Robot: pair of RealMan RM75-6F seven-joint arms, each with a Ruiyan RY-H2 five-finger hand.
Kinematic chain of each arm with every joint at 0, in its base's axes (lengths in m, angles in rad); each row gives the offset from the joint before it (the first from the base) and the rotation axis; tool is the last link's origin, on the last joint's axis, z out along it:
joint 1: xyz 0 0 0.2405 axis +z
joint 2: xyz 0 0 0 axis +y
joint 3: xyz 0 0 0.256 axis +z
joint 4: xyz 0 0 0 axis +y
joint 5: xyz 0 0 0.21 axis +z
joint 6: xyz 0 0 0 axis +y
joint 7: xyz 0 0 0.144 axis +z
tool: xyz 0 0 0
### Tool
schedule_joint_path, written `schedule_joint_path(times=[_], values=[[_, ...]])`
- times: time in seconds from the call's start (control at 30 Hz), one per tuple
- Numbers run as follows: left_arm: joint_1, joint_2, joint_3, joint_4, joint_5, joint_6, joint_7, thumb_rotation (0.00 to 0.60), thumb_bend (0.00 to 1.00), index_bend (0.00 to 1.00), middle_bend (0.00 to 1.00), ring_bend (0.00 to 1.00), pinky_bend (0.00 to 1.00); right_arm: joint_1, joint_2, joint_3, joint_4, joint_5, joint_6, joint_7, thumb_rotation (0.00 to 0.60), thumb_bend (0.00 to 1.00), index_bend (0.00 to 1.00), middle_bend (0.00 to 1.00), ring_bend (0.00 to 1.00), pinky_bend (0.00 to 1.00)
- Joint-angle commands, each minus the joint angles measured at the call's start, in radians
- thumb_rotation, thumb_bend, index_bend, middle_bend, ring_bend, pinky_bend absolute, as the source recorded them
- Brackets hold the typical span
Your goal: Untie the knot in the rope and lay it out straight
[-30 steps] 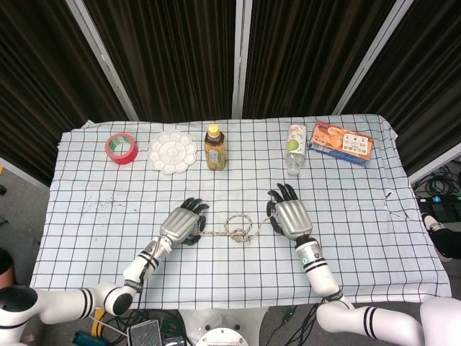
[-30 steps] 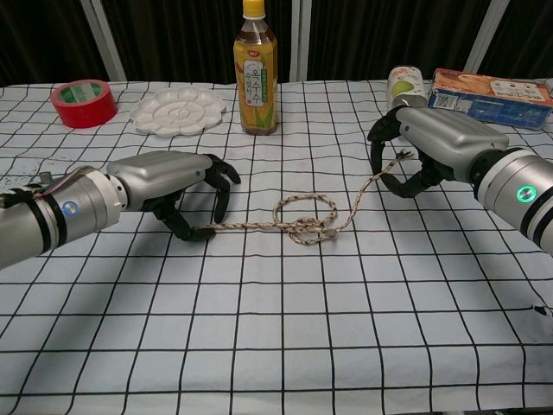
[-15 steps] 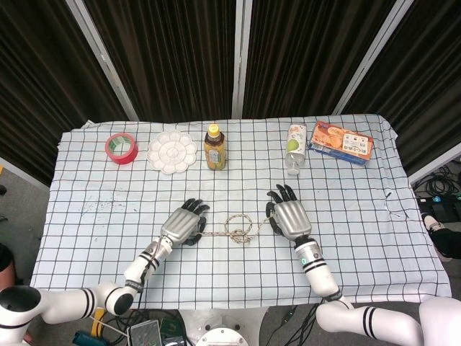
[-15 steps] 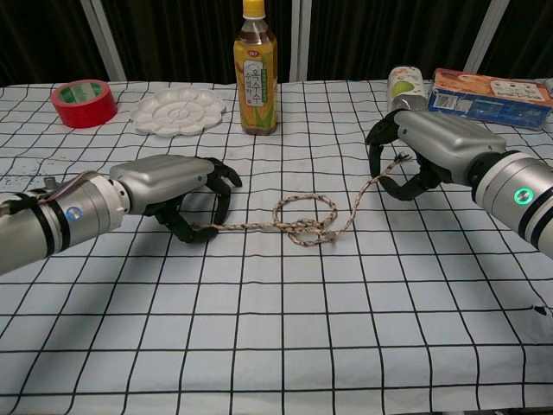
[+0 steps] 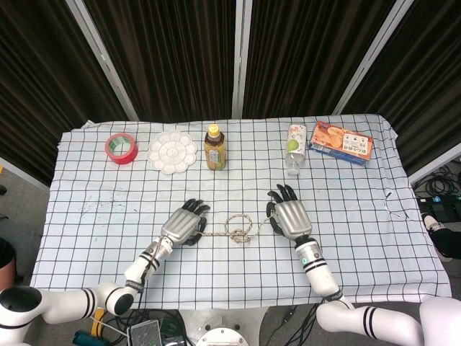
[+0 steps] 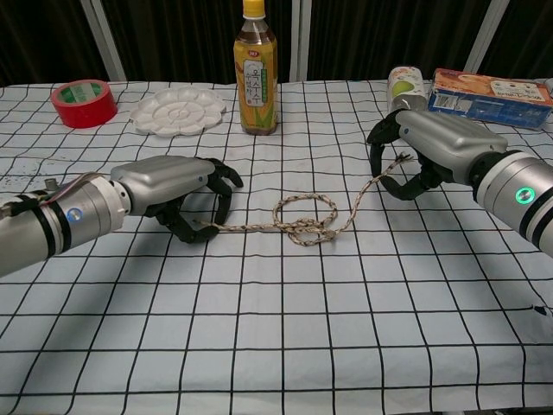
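At the far side of the checked table (image 6: pixel 285 346) stand a red tape roll (image 6: pixel 84 102), a white paint palette (image 6: pixel 180 111), a tea bottle (image 6: pixel 257 73), a small bottle lying down (image 6: pixel 403 86) and an orange snack box (image 6: pixel 491 86). None of them is near the rope (image 6: pixel 298 220), which lies between the two hands in the middle of the table, with its loose knot (image 6: pixel 311 232) still tied. The left hand (image 6: pixel 177 194) curls its fingers and pinches the left rope end on the cloth. The right hand (image 6: pixel 428 154) holds the other end, lifted a little. Compared with a second ago, the left hand has hardly moved and the rope lies about as before.
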Motion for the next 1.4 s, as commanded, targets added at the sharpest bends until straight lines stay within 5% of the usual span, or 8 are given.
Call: schedule_joint_path(times=[0.03,0.3,0.9,1.4], values=[[0.005,-0.003,-0.002,0.006,0.011,0.009,-0.021,0.600,0.42,0.58,0.12,0.00,0.00,-0.001,0.001,0.001,-0.001,0.000,0.001,0.002,0.600,0.52,0.62,0.18,0.00,0.00],[0.029,0.019,-0.013,-0.006,0.038,0.048,-0.088,0.600,0.42,0.59,0.12,0.00,0.00,-0.012,0.024,0.006,-0.017,-0.003,0.013,0.021,0.600,0.52,0.62,0.18,0.00,0.00],[0.184,0.243,0.024,-0.081,0.102,0.218,-0.216,0.600,0.42,0.59,0.12,0.00,0.00,-0.125,0.253,-0.003,-0.124,-0.025,0.081,0.144,0.600,0.52,0.62,0.19,0.00,0.00],[0.275,0.275,0.059,-0.066,0.137,0.285,-0.265,0.600,0.42,0.59,0.12,0.00,0.00,-0.184,0.283,0.004,-0.040,0.037,0.069,0.243,0.600,0.52,0.62,0.18,0.00,0.00]])
